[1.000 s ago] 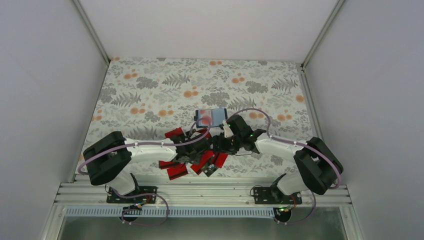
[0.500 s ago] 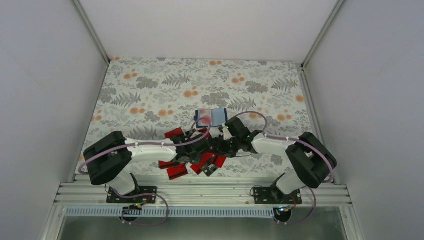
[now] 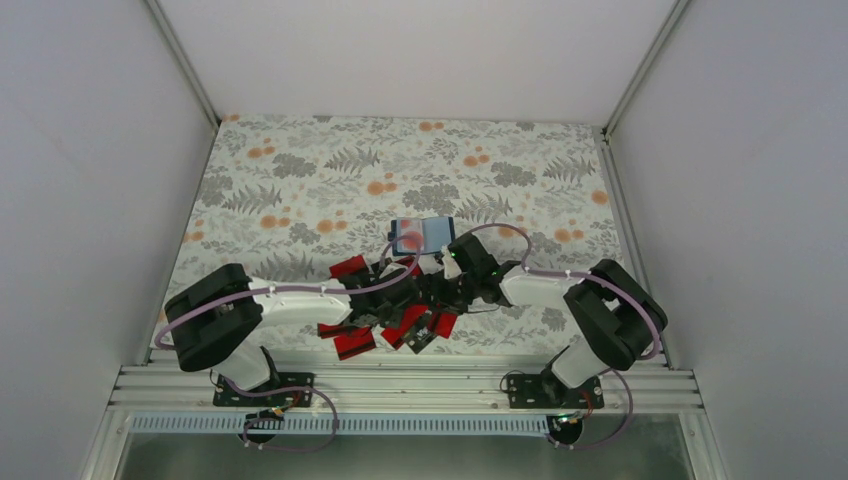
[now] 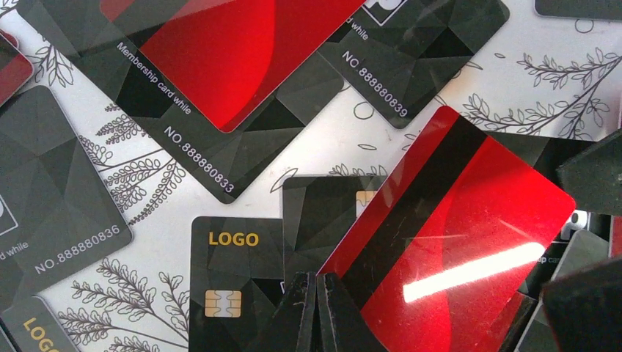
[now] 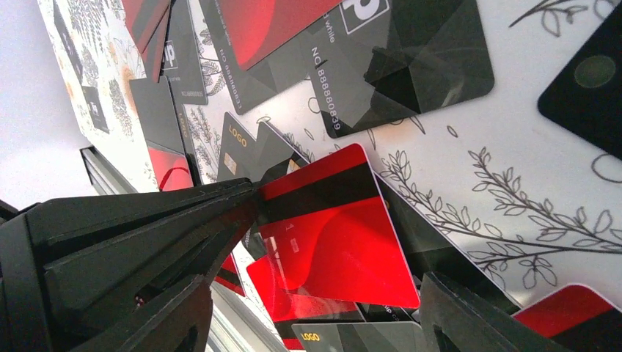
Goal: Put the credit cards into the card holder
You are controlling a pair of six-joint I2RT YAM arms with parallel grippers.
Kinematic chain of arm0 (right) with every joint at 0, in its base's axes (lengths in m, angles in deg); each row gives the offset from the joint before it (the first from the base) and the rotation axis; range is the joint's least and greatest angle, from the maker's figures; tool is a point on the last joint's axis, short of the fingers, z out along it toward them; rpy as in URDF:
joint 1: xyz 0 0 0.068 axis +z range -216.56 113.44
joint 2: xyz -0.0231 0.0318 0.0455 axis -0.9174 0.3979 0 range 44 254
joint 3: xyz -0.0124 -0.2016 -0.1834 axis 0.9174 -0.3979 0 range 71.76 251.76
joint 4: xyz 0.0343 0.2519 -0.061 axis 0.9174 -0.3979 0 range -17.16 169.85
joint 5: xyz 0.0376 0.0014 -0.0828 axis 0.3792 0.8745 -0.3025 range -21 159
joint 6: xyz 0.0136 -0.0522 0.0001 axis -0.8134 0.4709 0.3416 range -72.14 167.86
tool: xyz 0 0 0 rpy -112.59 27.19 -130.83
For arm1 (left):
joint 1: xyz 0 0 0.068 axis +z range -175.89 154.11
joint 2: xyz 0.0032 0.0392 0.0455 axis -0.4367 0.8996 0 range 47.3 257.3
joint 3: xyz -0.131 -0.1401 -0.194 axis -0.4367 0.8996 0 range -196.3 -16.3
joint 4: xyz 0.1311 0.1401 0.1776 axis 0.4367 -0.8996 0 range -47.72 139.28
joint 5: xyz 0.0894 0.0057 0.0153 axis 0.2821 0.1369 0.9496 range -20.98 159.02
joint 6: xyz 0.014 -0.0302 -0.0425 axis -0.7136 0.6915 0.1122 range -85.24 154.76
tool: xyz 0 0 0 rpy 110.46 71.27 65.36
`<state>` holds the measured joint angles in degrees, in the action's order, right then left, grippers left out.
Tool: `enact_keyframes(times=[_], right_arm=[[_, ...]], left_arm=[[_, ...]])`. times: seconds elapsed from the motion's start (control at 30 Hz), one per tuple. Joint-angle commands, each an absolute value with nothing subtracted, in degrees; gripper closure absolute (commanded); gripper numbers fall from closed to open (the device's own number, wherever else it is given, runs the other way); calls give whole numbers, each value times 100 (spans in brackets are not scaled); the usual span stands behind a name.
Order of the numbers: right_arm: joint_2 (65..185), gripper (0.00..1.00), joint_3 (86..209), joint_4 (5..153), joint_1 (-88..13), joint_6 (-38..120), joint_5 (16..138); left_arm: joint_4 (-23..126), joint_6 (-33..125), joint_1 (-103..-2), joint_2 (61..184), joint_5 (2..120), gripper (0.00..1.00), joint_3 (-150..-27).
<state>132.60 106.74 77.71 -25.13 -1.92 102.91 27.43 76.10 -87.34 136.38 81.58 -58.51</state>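
Observation:
Several credit cards, red with a black band or black, lie scattered on the floral mat [image 4: 455, 88] and show as a pile in the top view [image 3: 372, 318]. My left gripper [image 4: 317, 293] is shut on the corner of a red card with a black band [image 4: 469, 242], holding it tilted above the others. In the right wrist view this red card [image 5: 345, 242] lies between the spread fingers of my open right gripper [image 5: 314, 282]. The navy card holder [image 3: 440, 235] lies open just beyond both grippers, with a light blue and a pale card in it.
The two grippers [image 3: 408, 292] [image 3: 436, 296] meet tip to tip over the pile. The metal rail [image 3: 400, 380] at the table's near edge is close in front of the cards. Grey walls stand on both sides.
The right arm has swung its elbow inward and its gripper has moved slightly down. The left arm and its held card have stayed put.

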Motion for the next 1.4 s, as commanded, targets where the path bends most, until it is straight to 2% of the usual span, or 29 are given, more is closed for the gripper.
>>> enact_keyframes(times=[0.0,0.3,0.63,0.97,1.37], right_arm=[[13470,28,10656,7717,-2419,-347,10390],[13418,30,10514,8376,-2428,-762,10912],[13354,45,10181,9444,-2495,-1354,11345],[13383,53,9922,10400,-2566,-1934,11465],[13487,64,10117,10044,-2586,-1845,11256]], left_arm=[[2580,7699,-8720,13858,7910,98,-5535],[2679,7726,-8716,13819,7832,98,-5395],[2787,7747,-8717,13705,7760,98,-5245],[2831,7724,-8716,13604,7740,98,-5146],[2853,7665,-8718,13512,7737,98,-5101]])
